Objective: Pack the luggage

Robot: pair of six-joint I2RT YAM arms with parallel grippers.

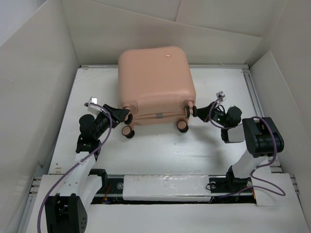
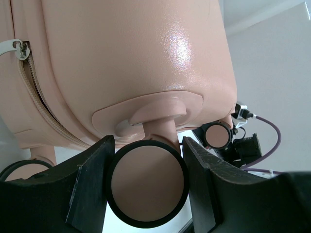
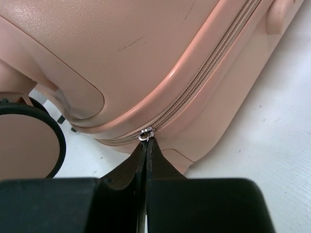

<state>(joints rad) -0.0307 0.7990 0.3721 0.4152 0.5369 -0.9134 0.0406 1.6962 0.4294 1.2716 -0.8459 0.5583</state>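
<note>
On the white table (image 1: 160, 150), toward its far side, the peach-pink luggage (image 1: 155, 82) lies flat and closed, its wheeled end facing the two arm bases. The left tool (image 2: 147, 143) reaches that end's left corner and is clamped on a caster wheel (image 2: 148, 182): its two black fingers (image 2: 92, 184) stand part-way apart, one on each side, with the wheel's dark rim touching both. Above the wheel, its pink stem runs into a rounded mount on the shell. The right tool (image 3: 147, 143) is at the right corner of the same end, its fingers pressed together with the small silver zipper pull (image 3: 145, 135) pinched at their tips. From that pull the zipper (image 3: 209, 73) runs up along the seam between the shell halves. Another wheel (image 3: 24, 141) sits just left of the right tool.
</note>
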